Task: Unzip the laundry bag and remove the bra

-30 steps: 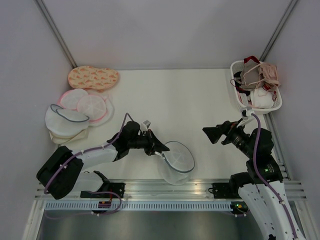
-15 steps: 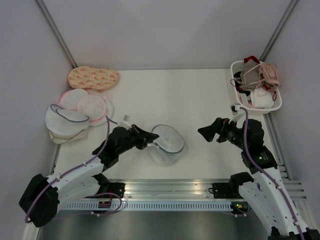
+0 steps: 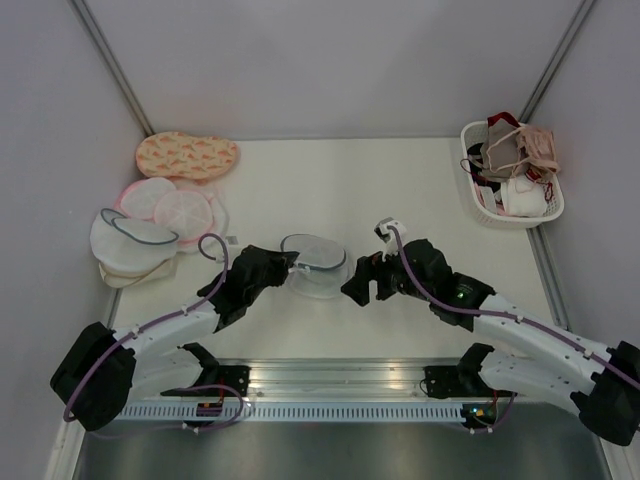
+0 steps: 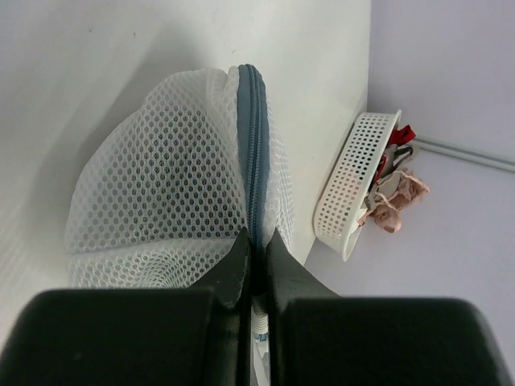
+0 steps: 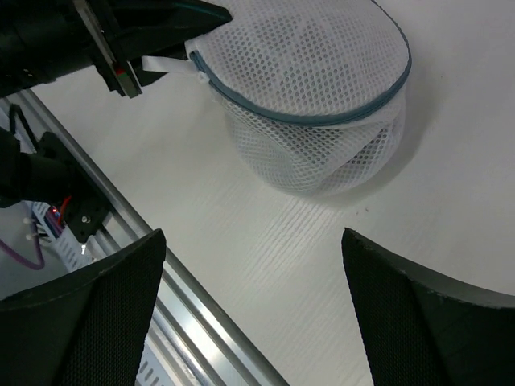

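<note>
The laundry bag [image 3: 318, 266], white mesh with a dark grey-blue zipper rim, sits at the table's middle. My left gripper [image 3: 291, 265] is shut on the rim at the bag's left side. In the left wrist view the fingertips [image 4: 244, 251] pinch the blue zipper band of the bag [image 4: 177, 185]. My right gripper [image 3: 357, 285] is open and empty, just right of the bag. In the right wrist view the bag [image 5: 314, 88] lies ahead of its wide-spread fingers [image 5: 105, 314], and the left gripper [image 5: 173, 20] holds its edge. No black bra shows; the mesh looks pale throughout.
Round wash bags lie stacked at the far left: an orange patterned one [image 3: 187, 155], pink-rimmed ones [image 3: 172, 206], white ones [image 3: 128, 243]. A white basket [image 3: 512, 214] of pale and pink bras stands at the back right, also in the left wrist view [image 4: 354, 193]. A metal rail [image 3: 330, 375] runs along the near edge.
My left gripper has carried the bag from the near right of centre back and to the left. My right arm has swung down and left, close to the bag.
</note>
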You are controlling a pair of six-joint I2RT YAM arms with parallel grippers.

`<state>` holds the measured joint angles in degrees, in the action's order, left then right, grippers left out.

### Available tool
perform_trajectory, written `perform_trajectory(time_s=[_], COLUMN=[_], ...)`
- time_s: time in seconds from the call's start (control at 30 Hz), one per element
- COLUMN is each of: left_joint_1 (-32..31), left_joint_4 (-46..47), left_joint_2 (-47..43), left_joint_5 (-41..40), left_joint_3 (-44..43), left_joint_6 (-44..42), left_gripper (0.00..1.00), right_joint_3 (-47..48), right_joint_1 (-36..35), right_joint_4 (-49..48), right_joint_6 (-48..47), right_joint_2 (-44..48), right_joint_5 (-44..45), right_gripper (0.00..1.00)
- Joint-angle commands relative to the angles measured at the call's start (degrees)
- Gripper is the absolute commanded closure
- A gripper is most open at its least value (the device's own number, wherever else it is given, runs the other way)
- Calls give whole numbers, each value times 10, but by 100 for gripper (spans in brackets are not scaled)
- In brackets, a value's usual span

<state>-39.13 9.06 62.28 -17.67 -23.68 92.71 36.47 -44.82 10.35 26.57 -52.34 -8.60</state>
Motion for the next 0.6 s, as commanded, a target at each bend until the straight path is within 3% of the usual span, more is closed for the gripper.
perform_trajectory(time_s=[0.0,0.27,0.57], left_joint_1=[-3,-4,-7], left_joint_4=[14,109,173], left_joint_2=[1,2,-15], left_joint_5=[-20,63,88], left_joint_3=[-16,36,78], left_joint_6=[56,120,157], left_gripper=[98,98,98], right_joint_3=[20,28,-1], right_joint_1=[-30,-58,-60], right_joint_4=[-69,-190,-335], right_joint_6=[-17,-6,47], right_joint_2=[-42,-126,-190], right_joint_5=[79,32,-58], right_gripper=[7,20,27])
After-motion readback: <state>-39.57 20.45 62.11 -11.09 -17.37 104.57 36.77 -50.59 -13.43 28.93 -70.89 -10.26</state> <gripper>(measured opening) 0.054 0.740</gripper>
